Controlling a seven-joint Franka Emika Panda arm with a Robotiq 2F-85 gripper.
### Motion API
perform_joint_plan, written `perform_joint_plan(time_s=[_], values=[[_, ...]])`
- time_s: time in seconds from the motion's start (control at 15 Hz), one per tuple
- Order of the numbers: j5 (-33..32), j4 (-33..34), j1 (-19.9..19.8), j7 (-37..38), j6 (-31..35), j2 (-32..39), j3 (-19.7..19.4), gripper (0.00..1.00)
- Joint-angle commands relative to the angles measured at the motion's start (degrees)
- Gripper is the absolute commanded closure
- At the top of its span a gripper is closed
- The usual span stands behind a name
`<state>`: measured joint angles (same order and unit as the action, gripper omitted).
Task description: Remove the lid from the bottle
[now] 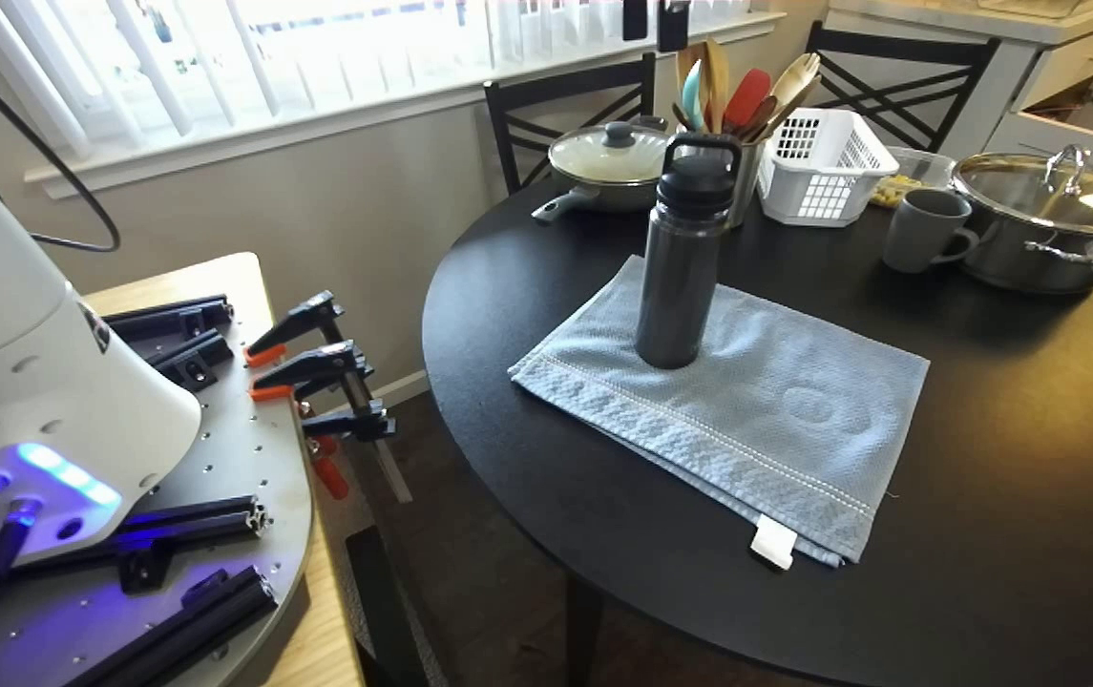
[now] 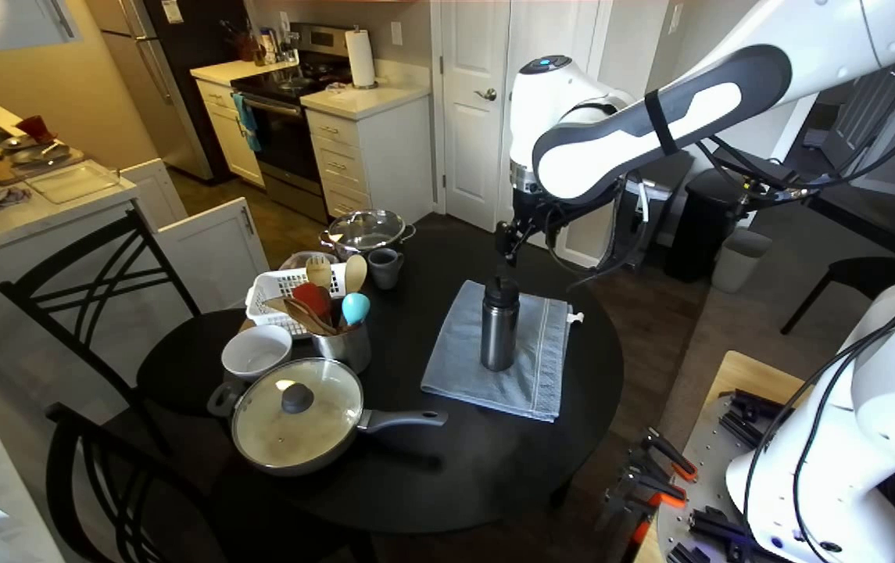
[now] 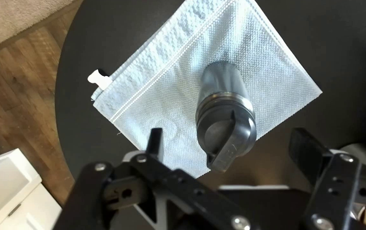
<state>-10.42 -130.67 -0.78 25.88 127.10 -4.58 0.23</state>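
Observation:
The bottle (image 1: 677, 291) is a tall dark grey metal flask, upright on a folded grey-blue towel (image 1: 794, 391). It also shows in an exterior view (image 2: 499, 338) and in the wrist view (image 3: 223, 78). The black lid (image 1: 696, 183), with a loop handle on top, sits on the bottle's neck; it shows in an exterior view (image 2: 502, 293) and the wrist view (image 3: 245, 134). My gripper (image 3: 229, 140) is open and empty. It hangs above the lid, apart from it, fingers spread to either side in the wrist view. Its fingertips show at the top edge in an exterior view (image 1: 655, 27).
On the round black table (image 1: 546, 458) stand a lidded pan (image 2: 297, 418), a utensil holder (image 2: 345, 348), a white basket (image 1: 823, 196), a grey mug (image 1: 923, 229), a steel pot (image 1: 1033, 253) and a white bowl (image 2: 256, 352). Clamps (image 1: 317, 363) stick out from the robot's base.

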Motion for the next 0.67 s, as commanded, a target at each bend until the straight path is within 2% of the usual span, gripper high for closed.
perform_joint_plan(time_s=[0.0, 0.27, 0.6], values=[[0.1, 0.1, -0.2, -0.1, -0.2, 0.0, 0.2, 0.0], [0.1, 0.1, -0.2, -0.1, -0.2, 0.0, 0.4, 0.0], [5.8, 2.1, -0.8, -1.2, 5.3, 4.0, -0.9, 0.0]])
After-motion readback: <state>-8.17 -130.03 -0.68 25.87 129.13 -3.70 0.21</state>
